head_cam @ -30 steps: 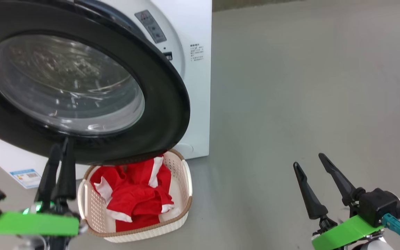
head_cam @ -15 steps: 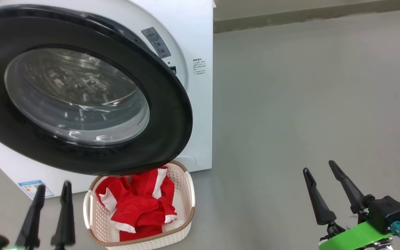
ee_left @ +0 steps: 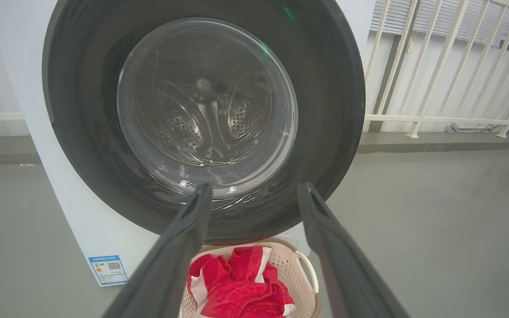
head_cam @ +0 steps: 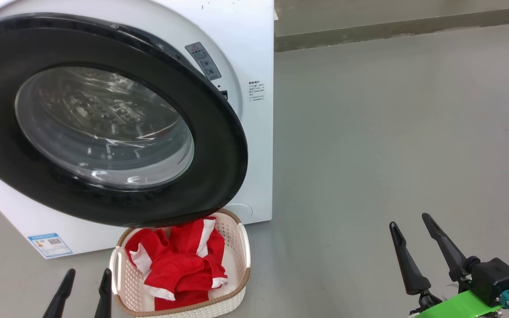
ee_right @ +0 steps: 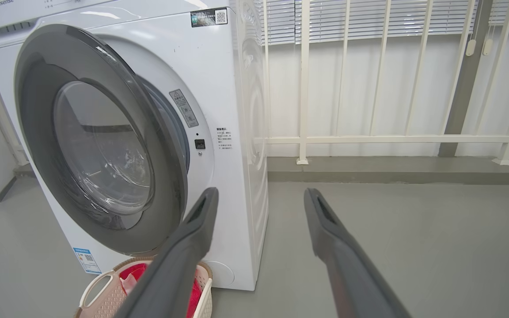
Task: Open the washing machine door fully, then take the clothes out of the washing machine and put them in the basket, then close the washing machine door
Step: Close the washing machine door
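Right wrist view: washing machine door [ee_right: 104, 150] ajar; head view: clothes [head_cam: 179, 265] in basket [head_cam: 236, 265]; left tool [head_cam: 88, 274], right tool [head_cam: 409, 221] wide.

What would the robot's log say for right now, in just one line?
washing machine door: ajar | clothes: in basket | left fingers: open, empty | right fingers: open, empty | next: shut door

Markings recorded on the washing machine [ee_right: 237, 79]:
- The brand name [ee_right: 5, 3] "Hisense" is printed in grey at the top left of the front panel.
- A dark sticker [ee_right: 209, 17] with a QR code is fixed at the panel's top right corner; its wording cannot be read.
- A grey warning label [head_cam: 204, 61] with a triangle sign is placed on the recessed ring of the front.
- A block of small black print [head_cam: 254, 91] is set beside it, illegible.
- A blue label [head_cam: 50, 244] with a QR code is stuck low on the front; its text cannot be read.
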Controlling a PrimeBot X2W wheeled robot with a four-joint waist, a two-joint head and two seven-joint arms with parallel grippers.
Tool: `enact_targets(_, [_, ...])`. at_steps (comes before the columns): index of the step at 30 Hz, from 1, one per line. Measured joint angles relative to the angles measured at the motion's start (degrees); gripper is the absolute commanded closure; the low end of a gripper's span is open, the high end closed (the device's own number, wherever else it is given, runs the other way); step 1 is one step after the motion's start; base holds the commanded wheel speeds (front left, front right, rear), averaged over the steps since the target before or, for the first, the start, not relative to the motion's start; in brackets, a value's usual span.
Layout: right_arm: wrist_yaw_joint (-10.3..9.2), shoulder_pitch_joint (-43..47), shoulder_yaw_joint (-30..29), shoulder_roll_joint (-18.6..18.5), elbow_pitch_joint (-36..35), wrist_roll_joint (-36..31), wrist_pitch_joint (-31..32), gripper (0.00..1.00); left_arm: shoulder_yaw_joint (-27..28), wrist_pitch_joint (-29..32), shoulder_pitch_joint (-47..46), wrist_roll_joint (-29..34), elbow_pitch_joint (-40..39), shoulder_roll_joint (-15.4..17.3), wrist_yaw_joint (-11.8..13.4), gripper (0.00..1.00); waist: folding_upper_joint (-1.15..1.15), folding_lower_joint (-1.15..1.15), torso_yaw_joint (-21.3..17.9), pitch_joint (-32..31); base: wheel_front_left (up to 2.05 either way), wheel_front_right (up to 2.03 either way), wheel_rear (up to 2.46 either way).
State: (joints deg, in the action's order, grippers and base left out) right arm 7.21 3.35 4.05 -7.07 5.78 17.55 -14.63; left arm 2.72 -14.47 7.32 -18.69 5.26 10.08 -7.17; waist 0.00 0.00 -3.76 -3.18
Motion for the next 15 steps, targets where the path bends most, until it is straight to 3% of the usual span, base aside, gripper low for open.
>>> enact_targets(15, [0.00,0.05,1.09,-0.19,0.80,0.00,0.00,0.00,0.55,0.00,-0.01,1.08,1.83,-1.35,0.00,0.00,0.00,0.00,0.04,0.15,0.00,0.00,0.00])
